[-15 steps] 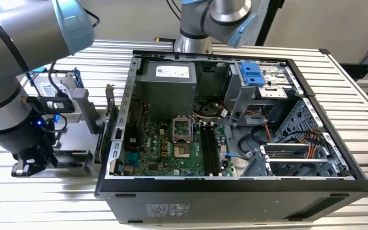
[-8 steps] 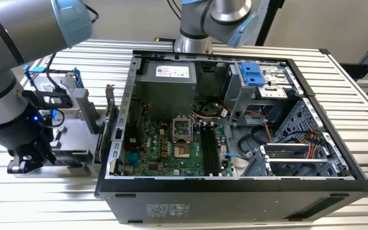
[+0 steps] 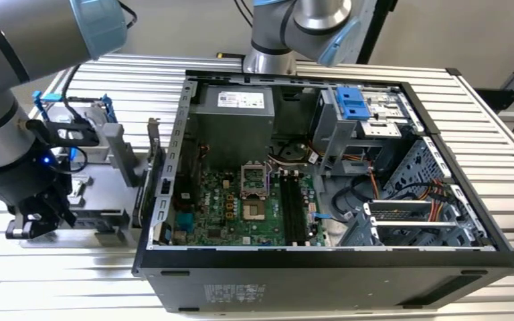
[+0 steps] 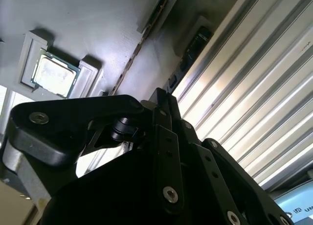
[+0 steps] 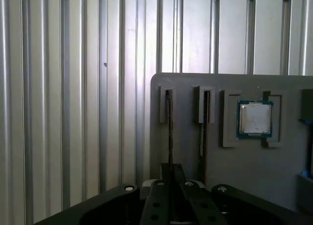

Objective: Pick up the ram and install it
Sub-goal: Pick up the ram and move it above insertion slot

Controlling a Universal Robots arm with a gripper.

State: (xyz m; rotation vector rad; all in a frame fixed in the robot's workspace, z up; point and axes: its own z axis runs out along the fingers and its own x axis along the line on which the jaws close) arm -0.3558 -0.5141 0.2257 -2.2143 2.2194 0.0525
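Black gripper fingers pinched onto thin dark circuit-board ram stick, edge-up in grey tray; probably light, stiff, fragile; hold flat faces.

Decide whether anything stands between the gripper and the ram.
Nothing visible does. In the first wrist view the gripper sits right at the ram, which stands on edge in a slot of the grey holder. A second stick stands beside it, apart, not in the way.

Neighbouring stick just beside the ram
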